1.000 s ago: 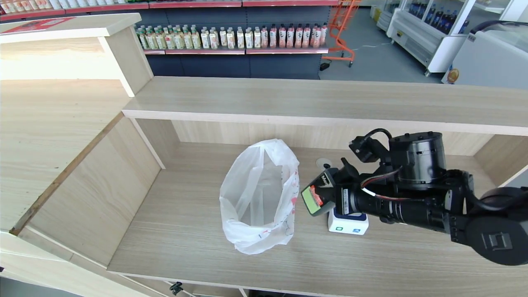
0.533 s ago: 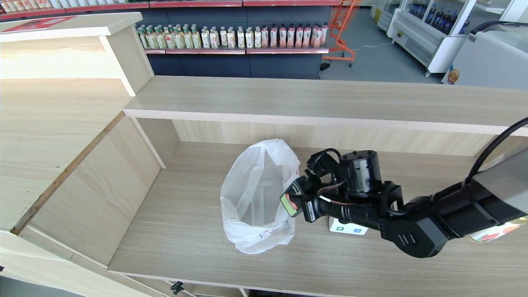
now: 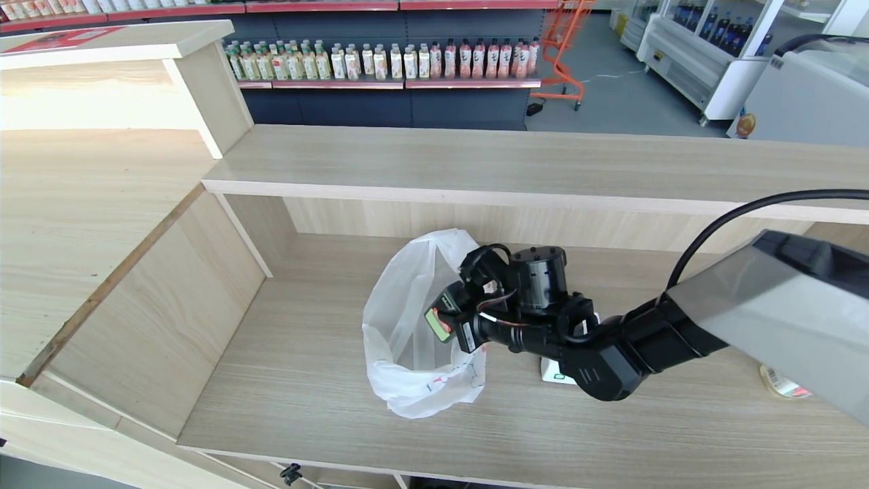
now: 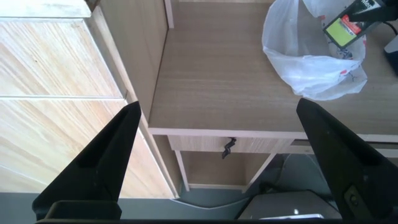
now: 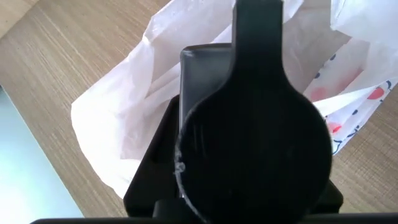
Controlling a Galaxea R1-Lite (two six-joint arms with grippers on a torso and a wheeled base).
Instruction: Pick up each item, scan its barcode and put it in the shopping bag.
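- Right claw (image 3: pixel 456 318): clamped on a dark pump bottle with a green and red label. It hangs over the mouth of the shopping bag, close to the rim nearest the arm.
- Shopping bag (image 3: pixel 417 370): thin white plastic, standing open and unsupported on the desk (image 3: pixel 305 401), with a slack, uneven rim.
- Left claw (image 4: pixel 217 118): fingers apart and holding nothing, off the desk's near corner and well away from the bag.
- Scanner (image 3: pixel 553 371): white box on the desk just beside the bag, partly hidden behind the right arm.
- Round-topped item (image 3: pixel 781 382): on the desk at the far right, probably awaiting its turn.
- Risk, release point: the bottle sits near the rim, not over the centre. Let go here, it may catch on the film or slide down outside.
- Risk, contact: nothing steadies the bag, so a brush from the claw or wrist could fold the wall inward or tip it.
- Risk, withdrawal: loose film may snag on the fingers and drag the bag along.
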